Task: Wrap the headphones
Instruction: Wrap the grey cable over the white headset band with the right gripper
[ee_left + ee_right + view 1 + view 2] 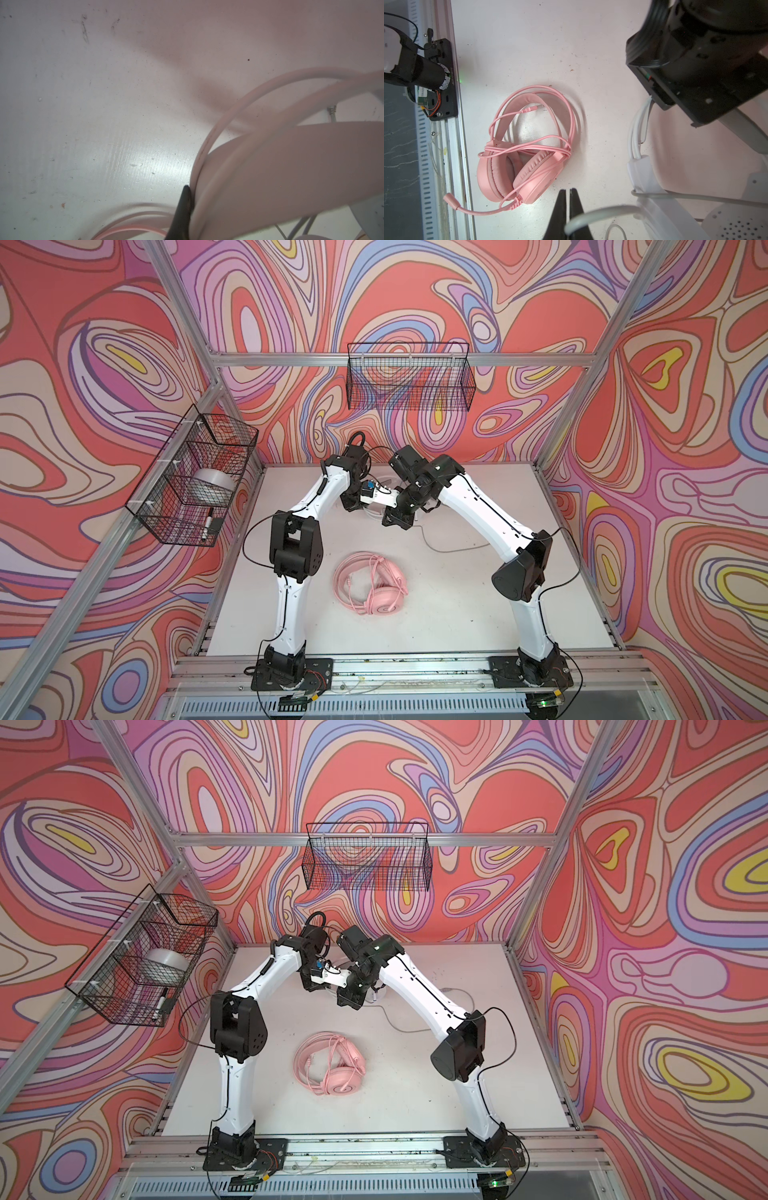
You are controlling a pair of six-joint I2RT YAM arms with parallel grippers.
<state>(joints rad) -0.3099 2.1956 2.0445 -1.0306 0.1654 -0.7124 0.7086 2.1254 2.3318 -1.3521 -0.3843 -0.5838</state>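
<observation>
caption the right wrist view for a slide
Pink headphones lie wrapped in their pink cable; a grey cable crosses the shut right pincer.

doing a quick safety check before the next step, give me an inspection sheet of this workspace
surface: white table, scuffed
job's things: pink headset at front, pink cable wound round it; white headset at back middle
clutter: pale roll and marker in the side basket
grippers: left fingers look shut on white headset's band; right fingers shut on grey cable
cables: grey cable trails loose to the right
surroundings: back basket on the wall, patterned walls
</observation>
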